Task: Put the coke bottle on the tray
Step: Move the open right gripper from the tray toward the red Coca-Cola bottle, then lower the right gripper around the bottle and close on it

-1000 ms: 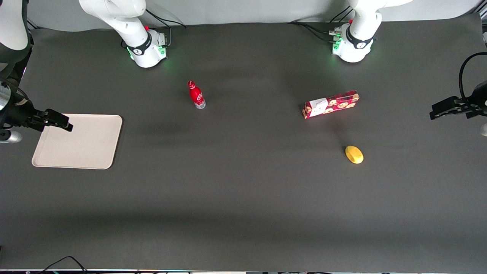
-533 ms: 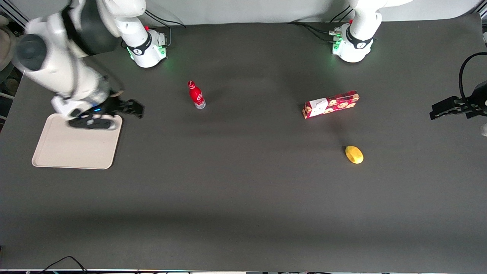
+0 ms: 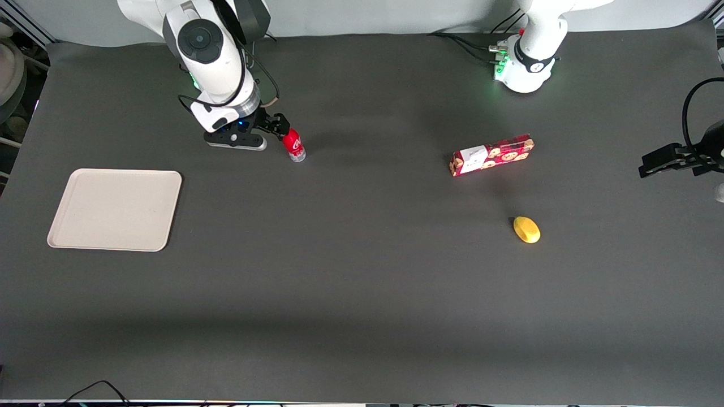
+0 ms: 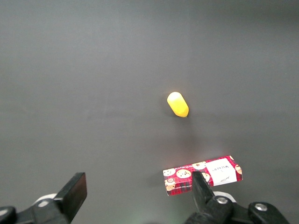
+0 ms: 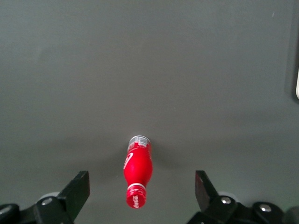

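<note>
**Approach to coke bottle, pre-grasp**

Step in hand: reach. The gripper [image 3: 278,125] hangs over the coke bottle [image 3: 293,144], well above its cap. In the right wrist view the fingers [image 5: 79,189] stand wide apart with the bottle [image 5: 137,177] centred between them, no contact visible. The bottle stands upright on the worktop [image 3: 362,282], not yet lifted.

Bottle position: close to the working arm's base, at roughly 2 o'clock from the tray [image 3: 73,240] and well apart from it.

Next move, as judged: descend until the fingers straddle the red wrap below the cap, then close. The bottle is slim and tall, so an off-centre contact could tip it; keep the centring shown by the wrist camera.

Containers: the tray is the only one; nothing lies in it.

Other items: a cookie box [image 3: 491,154] and a yellow object [image 3: 526,229] lie toward the parked arm's end of the worktop, well away from the bottle-to-tray path.
</note>
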Robot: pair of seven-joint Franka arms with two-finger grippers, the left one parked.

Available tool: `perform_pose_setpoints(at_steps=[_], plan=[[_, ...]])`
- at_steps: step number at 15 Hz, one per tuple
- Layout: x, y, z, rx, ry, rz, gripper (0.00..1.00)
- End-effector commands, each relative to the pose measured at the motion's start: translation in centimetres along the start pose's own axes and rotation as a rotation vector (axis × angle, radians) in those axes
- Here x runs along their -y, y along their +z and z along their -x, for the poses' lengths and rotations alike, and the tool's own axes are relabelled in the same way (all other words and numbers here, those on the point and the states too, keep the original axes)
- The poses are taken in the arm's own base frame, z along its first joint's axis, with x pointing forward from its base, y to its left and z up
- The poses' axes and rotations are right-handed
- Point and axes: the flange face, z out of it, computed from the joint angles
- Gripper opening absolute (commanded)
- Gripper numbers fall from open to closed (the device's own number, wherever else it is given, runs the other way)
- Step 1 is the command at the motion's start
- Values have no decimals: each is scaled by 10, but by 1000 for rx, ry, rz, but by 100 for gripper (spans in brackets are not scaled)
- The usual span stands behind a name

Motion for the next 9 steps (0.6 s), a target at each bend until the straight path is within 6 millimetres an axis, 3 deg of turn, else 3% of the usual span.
perform_pose_setpoints(at_steps=[1, 3, 6, 9], plan=[[-4, 26, 14, -11, 16, -12, 100], [6, 53, 30, -32, 2, -35, 100], [18, 68, 45, -31, 4, -44, 100], [17, 84, 56, -15, -4, -20, 100]])
